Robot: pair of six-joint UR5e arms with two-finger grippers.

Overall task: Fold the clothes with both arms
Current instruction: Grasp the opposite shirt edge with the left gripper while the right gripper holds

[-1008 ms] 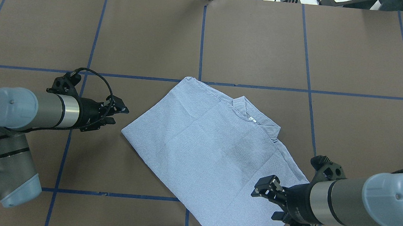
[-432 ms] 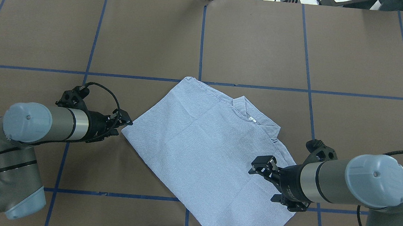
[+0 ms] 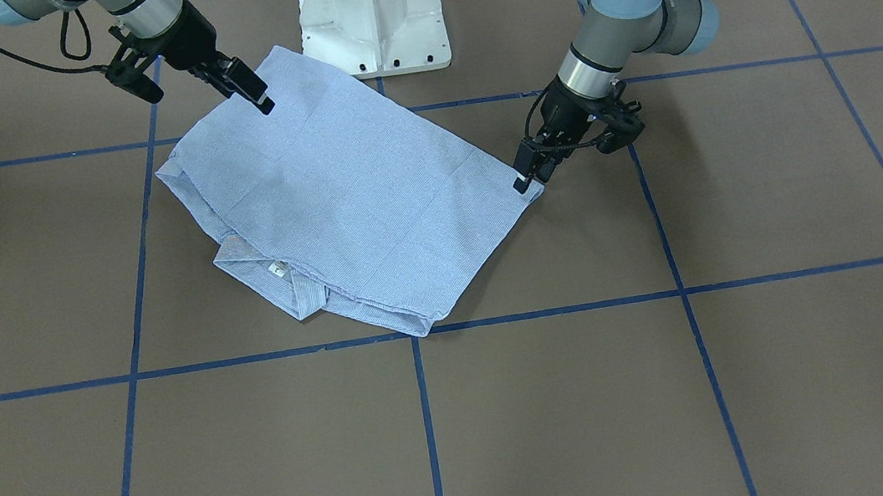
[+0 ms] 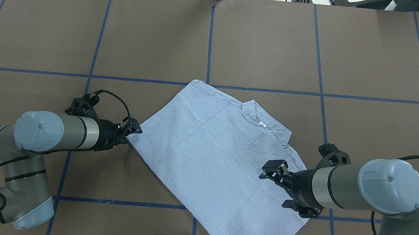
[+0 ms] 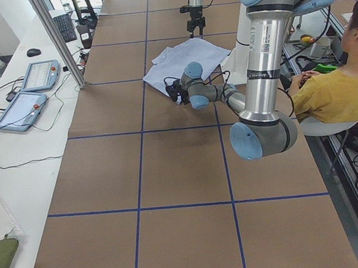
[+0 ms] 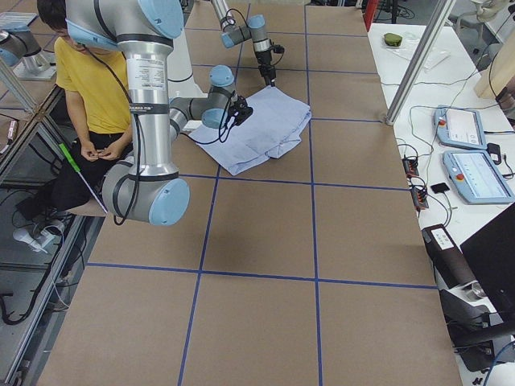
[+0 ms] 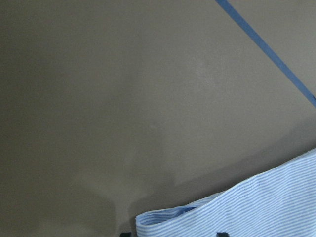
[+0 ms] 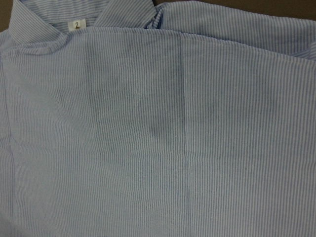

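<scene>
While my right gripper hangs spread wide over the shirt mid-table, my left gripper, also unclenched, straddles its corner; pinch only one layer and I reckon the fold drags crooked toward the collar.

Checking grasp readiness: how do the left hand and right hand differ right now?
The left hand reaches the striped shirt's corner, its jaws either side of it; the right hand is over the cloth, inside its edge. From the left hand, mostly bare table shows; from the right hand, only shirt. Both look open.
</scene>
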